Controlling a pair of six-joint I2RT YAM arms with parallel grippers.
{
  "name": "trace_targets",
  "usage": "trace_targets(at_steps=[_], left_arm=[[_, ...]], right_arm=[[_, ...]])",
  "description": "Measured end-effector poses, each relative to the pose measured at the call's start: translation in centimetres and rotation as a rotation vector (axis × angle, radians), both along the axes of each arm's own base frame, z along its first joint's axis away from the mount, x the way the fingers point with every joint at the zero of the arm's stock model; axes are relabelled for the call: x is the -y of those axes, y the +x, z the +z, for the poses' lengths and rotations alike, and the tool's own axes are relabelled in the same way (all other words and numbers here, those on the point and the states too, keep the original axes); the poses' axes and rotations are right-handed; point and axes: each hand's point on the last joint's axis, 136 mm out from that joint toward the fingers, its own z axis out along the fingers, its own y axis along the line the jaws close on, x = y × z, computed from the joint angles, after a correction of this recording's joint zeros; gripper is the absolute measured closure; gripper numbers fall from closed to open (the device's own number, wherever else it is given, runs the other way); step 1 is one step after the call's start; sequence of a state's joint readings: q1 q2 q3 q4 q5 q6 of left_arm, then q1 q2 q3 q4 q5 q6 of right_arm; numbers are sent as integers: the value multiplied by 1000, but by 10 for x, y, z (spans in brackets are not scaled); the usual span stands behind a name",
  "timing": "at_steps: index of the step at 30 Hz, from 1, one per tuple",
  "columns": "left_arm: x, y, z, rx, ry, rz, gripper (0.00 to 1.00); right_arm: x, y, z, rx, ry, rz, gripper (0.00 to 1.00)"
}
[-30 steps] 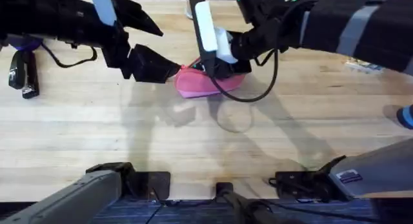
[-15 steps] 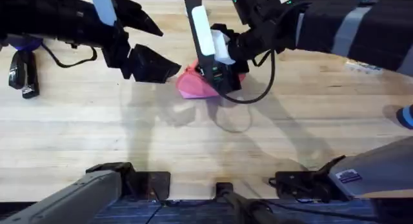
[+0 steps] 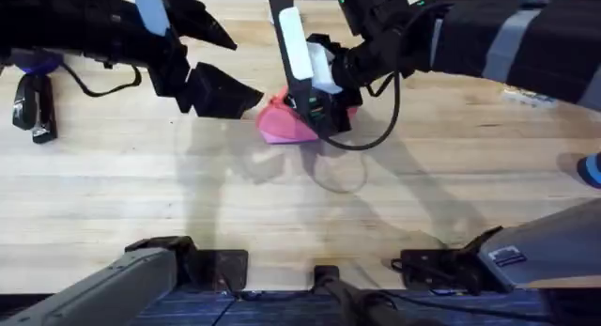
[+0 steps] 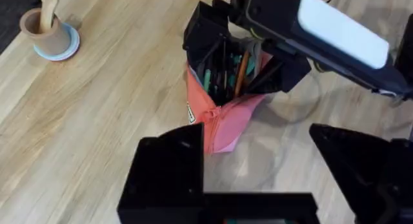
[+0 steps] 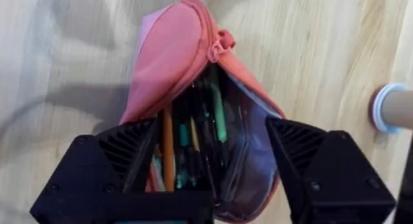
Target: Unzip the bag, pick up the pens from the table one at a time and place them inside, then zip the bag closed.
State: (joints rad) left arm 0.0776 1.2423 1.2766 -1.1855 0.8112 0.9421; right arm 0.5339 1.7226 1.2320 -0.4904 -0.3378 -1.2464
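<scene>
**Pouch held open, pens standing inside it**

Nearest to the arm bases, the light wooden butcher-block table (image 3: 282,213) is bare. Farther out, near the middle, lies the oblong pink soft fabric pouch (image 3: 282,127), with its mouth turned up toward the arms.

The right gripper (image 5: 213,185) is over the unzipped end of the pouch. Its two black fingers (image 5: 116,159) are spread wide, one on each side of the mouth, and nothing is clamped between them. This spread probably keeps the soft walls apart, so that the opening does not fall shut. Between the fingers several thin stick pens (image 5: 218,114) stand in the pouch, dark, green and one orange.

The left gripper (image 4: 258,159) waits high above the table, clear of the closed end, where the zipper pull (image 4: 213,113) sits. Its fingers are also apart and grasp nothing. It seems held ready to steady the pouch or to take the pull for closing.

Farthest away, a small round wooden cup (image 4: 46,30) stands apart on a pale blue coaster.
</scene>
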Motion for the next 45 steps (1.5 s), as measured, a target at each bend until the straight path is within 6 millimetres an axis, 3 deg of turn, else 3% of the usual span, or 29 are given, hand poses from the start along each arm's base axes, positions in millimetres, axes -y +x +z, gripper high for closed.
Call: trace_targets(at_steps=[8, 13, 18, 26, 32, 45], left_arm=[[-1, 1, 0, 2, 1, 3, 8], [-12, 4, 0, 32, 16, 16, 7], [-34, 11, 0, 66, 37, 63, 8], [-77, 18, 0, 128, 60, 146, 8], [-89, 21, -21, 82, 29, 100, 8], [-89, 44, -80, 62, -75, -92, 7]], right_arm=[[1, 0, 0, -91, 30, -140, 5], [3, 1, -1, -136, 40, -226, 5], [7, 8, 1, -186, 48, -377, 5], [11, 9, 6, -224, 61, -474, 5], [15, 2, 27, -232, 84, -508, 5], [14, 4, 83, -275, 136, -603, 5]])
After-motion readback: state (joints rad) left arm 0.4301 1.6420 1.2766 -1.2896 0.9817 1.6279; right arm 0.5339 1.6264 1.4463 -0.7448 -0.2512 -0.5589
